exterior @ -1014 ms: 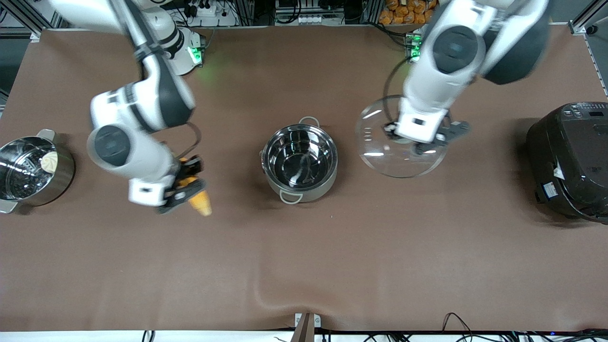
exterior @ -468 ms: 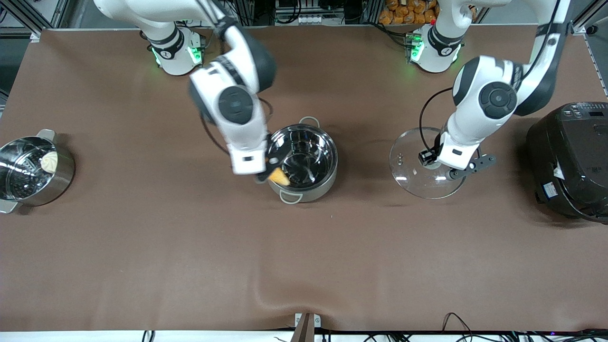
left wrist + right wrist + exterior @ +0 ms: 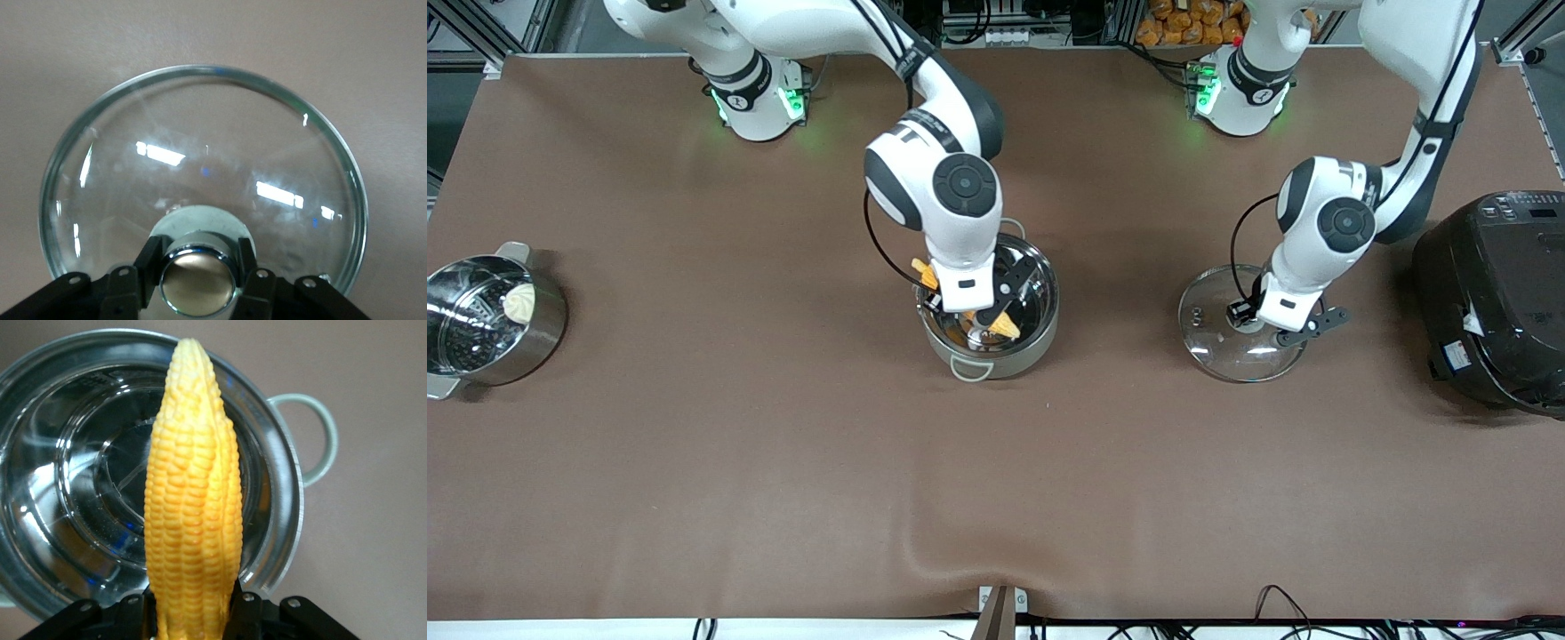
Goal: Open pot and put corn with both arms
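Note:
The steel pot (image 3: 1047, 307) stands open at the table's middle, with pale loop handles. My right gripper (image 3: 971, 313) is over its mouth, shut on the yellow corn (image 3: 1006, 327). In the right wrist view the corn (image 3: 193, 500) stands out from my right gripper (image 3: 193, 613) across the pot's empty inside (image 3: 73, 493). My left gripper (image 3: 1252, 318) is shut on the metal knob of the glass lid (image 3: 1227, 351), low between the pot and the rice cooker. In the left wrist view the fingers (image 3: 151, 265) of my left gripper (image 3: 198, 279) clamp the knob above the lid (image 3: 200, 153).
A second steel pot (image 3: 547, 324) with a steamer insert and a white bun stands at the right arm's end. A large black rice cooker (image 3: 1494, 302) stands at the left arm's end, close to the lid. The brown cloth has a fold (image 3: 925, 542) near the front camera.
My right gripper has carried the corn from the right arm's end to over the pot's mouth. My left gripper has moved the lid toward the rice cooker and lower.

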`<state>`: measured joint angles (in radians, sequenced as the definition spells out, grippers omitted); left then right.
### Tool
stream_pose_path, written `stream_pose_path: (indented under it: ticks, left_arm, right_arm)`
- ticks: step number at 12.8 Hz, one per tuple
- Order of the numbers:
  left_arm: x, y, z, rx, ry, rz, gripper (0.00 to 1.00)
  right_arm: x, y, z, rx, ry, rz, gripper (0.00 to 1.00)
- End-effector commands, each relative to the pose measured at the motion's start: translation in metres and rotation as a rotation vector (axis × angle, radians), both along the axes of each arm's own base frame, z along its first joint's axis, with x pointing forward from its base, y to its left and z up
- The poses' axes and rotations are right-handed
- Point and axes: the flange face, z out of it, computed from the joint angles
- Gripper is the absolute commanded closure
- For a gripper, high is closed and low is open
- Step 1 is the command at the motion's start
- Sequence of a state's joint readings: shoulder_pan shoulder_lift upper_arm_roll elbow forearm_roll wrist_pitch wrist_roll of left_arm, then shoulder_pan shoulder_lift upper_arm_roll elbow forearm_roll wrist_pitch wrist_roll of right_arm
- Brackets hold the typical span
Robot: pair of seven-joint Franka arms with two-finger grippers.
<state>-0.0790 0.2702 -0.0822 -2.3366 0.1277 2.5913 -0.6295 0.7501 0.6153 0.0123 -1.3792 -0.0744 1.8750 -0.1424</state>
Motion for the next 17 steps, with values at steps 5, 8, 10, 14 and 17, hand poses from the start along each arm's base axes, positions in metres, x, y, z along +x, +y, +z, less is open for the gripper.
stream_pose_path:
  ticks: [5,8,10,14,17]
  left_arm:
    - [0.026,-0.023,0.005,-0.002,-0.030,-0.031,0.00]
    - [0.043,-0.032,0.063,0.012,-0.044,-0.051,0.00]
    - [0.055,-0.037,0.114,0.015,-0.087,-0.049,0.00]
    - [0.071,-0.049,0.218,0.037,-0.115,-0.059,0.00]
    - [0.081,-0.064,0.305,0.035,-0.096,-0.060,0.00]
  right_arm:
    - [-0.024,0.036,-0.021,-0.046,-0.067,-0.076,1.00]
    - [-0.028,0.041,-0.025,-0.054,-0.083,-0.058,0.93]
    - [-0.030,0.045,-0.028,-0.050,-0.097,-0.073,0.00]
    - [-0.029,0.043,-0.028,-0.052,-0.095,-0.092,0.00]
    - [-0.023,0.036,-0.023,-0.049,-0.094,-0.108,0.00]
